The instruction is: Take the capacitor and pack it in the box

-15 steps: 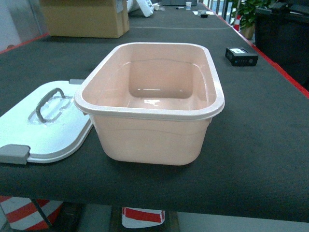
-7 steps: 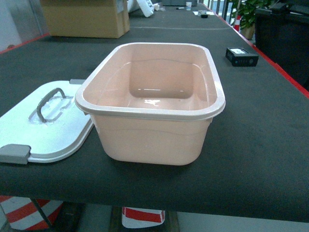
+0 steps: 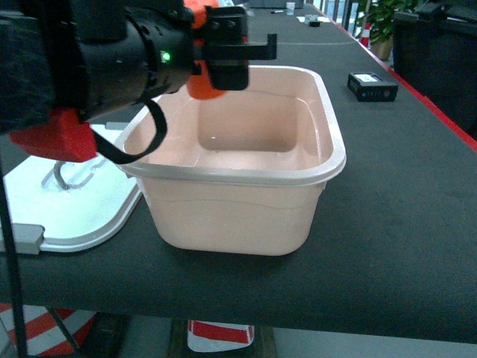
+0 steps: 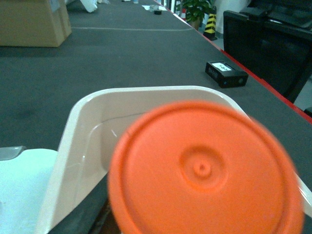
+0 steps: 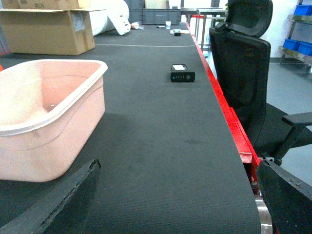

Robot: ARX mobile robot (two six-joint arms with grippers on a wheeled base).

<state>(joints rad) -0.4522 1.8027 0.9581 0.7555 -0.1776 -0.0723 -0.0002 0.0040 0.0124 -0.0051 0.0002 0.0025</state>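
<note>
We've got the orange capacitor (image 3: 203,83) pinched in the left end effector (image 3: 223,63) at the upper left of the frame, hanging over the box (image 3: 246,175) — open, sitting mid-table (image 3: 402,224). Its white lid (image 3: 71,209) lies at the left. Right end effector — jaws spread, low in its wrist view.

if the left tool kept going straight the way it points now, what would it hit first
Probably the box. The left tool, holding the orange capacitor, points out over the open tub toward its far side, so going on it would likely meet the far wall or rim. Depth is unclear; it might pass just above.
</note>
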